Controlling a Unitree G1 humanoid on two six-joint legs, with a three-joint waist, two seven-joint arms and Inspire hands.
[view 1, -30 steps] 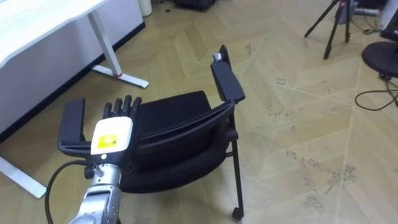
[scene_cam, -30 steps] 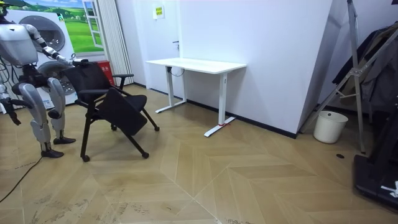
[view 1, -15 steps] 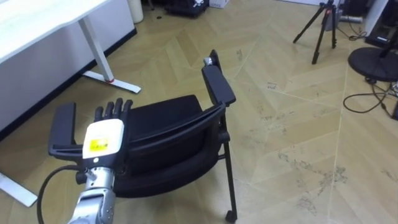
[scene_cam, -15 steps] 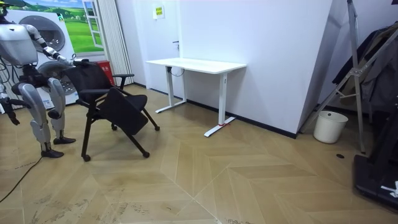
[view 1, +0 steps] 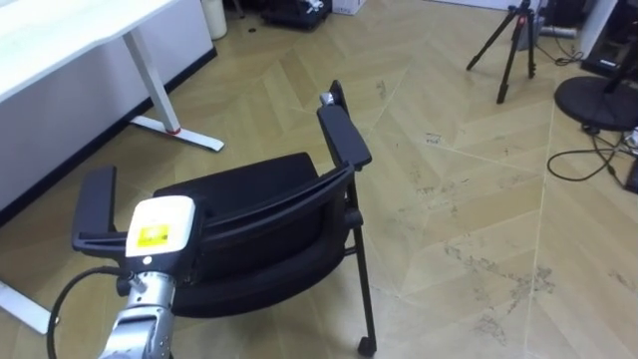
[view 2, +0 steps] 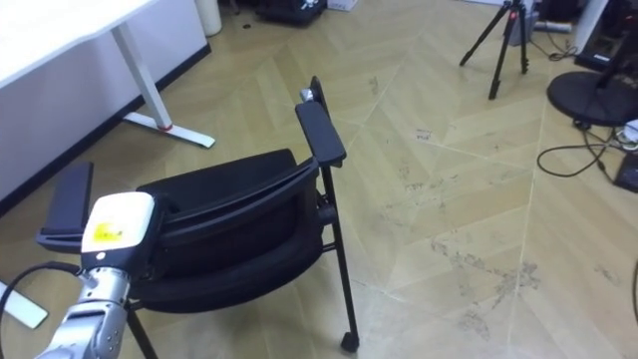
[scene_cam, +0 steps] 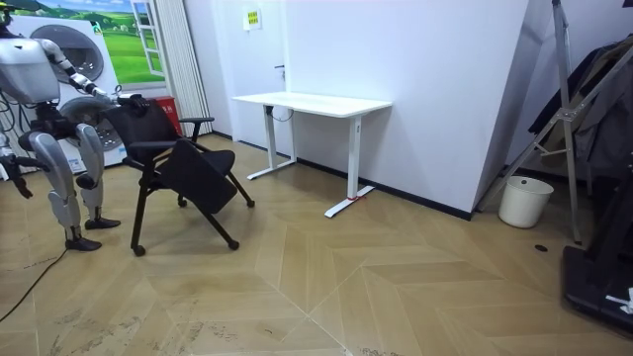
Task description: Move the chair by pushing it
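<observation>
Premises: a robotics test room, staged part office, part home. Evidence: white sit-stand desk (scene_cam: 312, 102) and black office chair (view 1: 249, 194) on parquet floor (scene_cam: 396, 287); camera tripod (view 1: 503, 50) and loose floor cables (view 1: 573, 158); washing machine (scene_cam: 84, 44) against a printed landscape backdrop (scene_cam: 134, 44).

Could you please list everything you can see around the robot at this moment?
chair: one, black, on the wooden floor directly in front of the robot
desk: one, white, upper left of the eye views, against the wall
tripod: one, black, upper right of the eye views
round stand base: one, black, at the right edge of the eye views
bin: one, white, by the wall on the room view's right
left hand: one, silver arm with a white and yellow tag, at the top of the chair's backrest
</observation>
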